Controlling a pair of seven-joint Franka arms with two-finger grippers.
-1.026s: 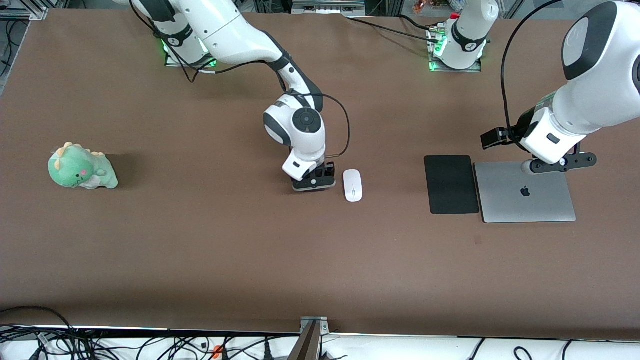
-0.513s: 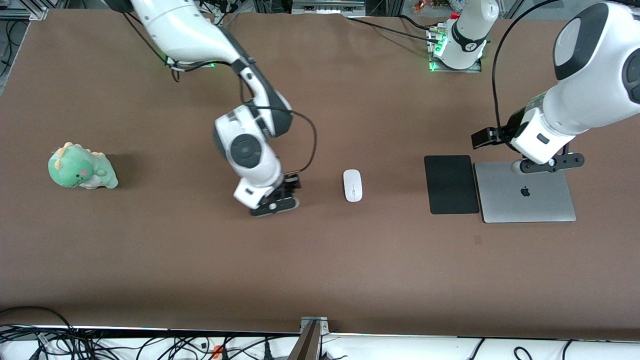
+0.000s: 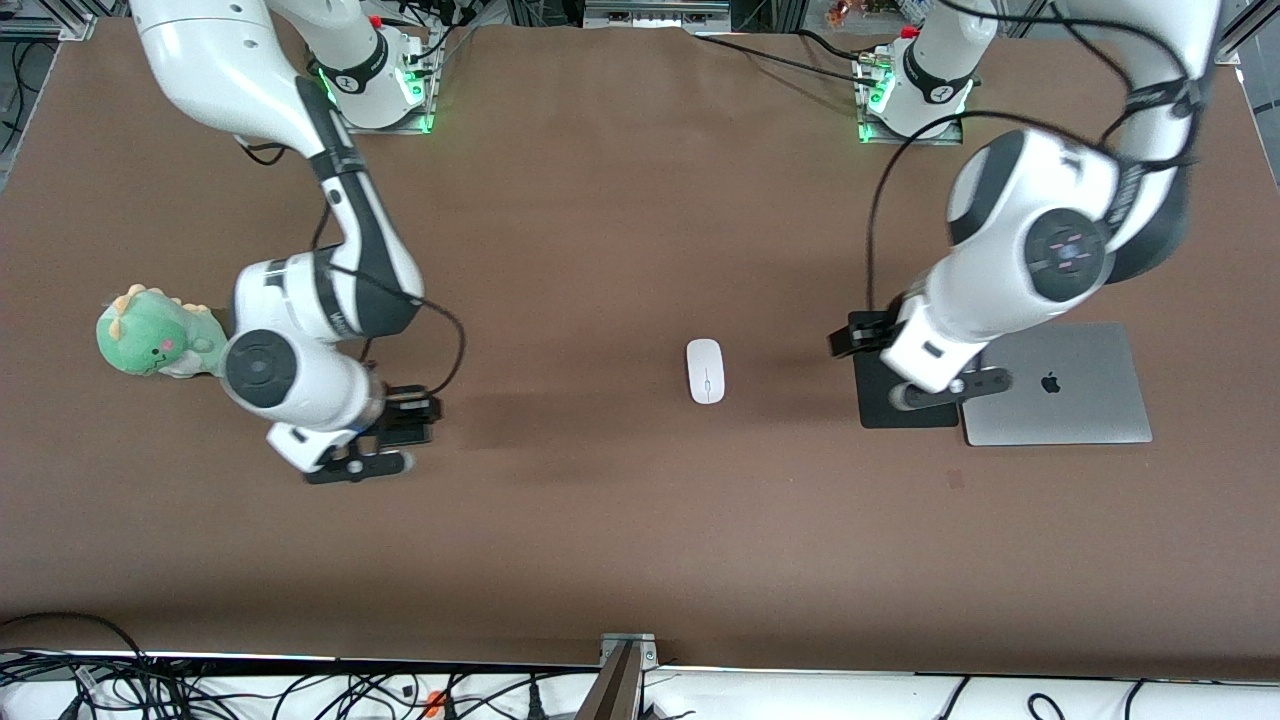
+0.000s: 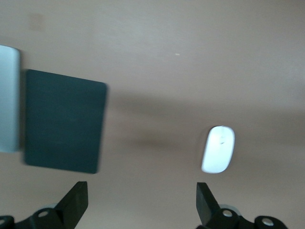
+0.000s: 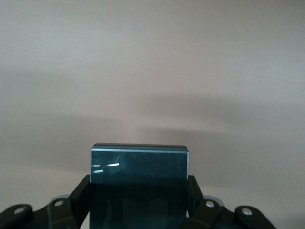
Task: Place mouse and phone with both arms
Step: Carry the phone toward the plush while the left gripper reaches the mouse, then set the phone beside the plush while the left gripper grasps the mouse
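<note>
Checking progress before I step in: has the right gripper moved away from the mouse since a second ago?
Yes. The right gripper, shut on the phone, moved from beside the mouse toward the green plush toy.

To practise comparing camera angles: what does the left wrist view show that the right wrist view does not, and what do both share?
Only the left wrist view shows the white mouse, the black mouse pad, an edge of the silver laptop and the open left gripper. Only the right wrist view shows the phone, clamped in the shut right gripper. Both show the bare brown table.
</note>
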